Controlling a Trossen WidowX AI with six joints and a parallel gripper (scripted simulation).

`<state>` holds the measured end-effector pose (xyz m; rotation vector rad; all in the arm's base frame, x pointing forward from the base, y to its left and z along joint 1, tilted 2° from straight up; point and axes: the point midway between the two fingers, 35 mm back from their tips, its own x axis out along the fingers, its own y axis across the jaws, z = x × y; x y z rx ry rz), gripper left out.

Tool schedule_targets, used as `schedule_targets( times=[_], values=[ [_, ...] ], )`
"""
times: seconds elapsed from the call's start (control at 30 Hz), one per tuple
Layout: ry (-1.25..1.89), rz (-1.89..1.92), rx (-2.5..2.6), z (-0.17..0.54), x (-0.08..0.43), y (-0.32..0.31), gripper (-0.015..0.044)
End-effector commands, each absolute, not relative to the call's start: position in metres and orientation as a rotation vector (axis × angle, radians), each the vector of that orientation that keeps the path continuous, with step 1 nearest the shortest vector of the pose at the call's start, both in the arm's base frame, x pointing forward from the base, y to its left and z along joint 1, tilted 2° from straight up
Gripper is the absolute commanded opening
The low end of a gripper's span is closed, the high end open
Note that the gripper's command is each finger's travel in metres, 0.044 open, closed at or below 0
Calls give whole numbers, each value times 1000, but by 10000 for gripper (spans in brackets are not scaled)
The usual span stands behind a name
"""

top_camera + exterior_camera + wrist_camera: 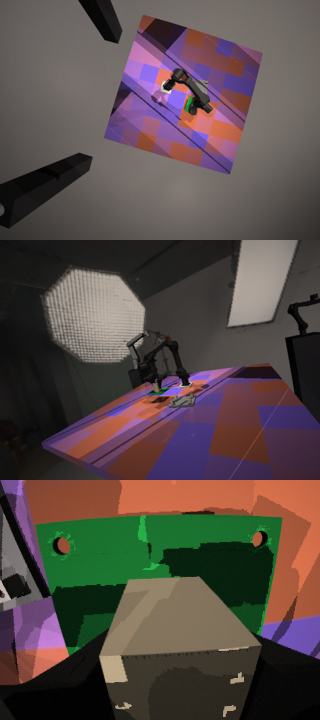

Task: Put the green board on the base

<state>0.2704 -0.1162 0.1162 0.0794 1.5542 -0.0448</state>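
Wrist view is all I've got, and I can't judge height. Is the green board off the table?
Observer: Yes. The exterior view shows the green board raised, with its shadow apart from it on the table.
Operator: I only see an edge of the grey base. Anything on its pins?
Observer: No, all four gold pins stand bare on the grey base.
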Motion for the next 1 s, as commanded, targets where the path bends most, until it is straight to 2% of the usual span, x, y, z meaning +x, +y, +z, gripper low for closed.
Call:
schedule_targets(
  times=[0.0, 0.97],
  values=[
    [1541, -44, 74, 129, 270, -116, 0],
    [1539, 9, 25, 141, 295, -68, 0]
  ],
)
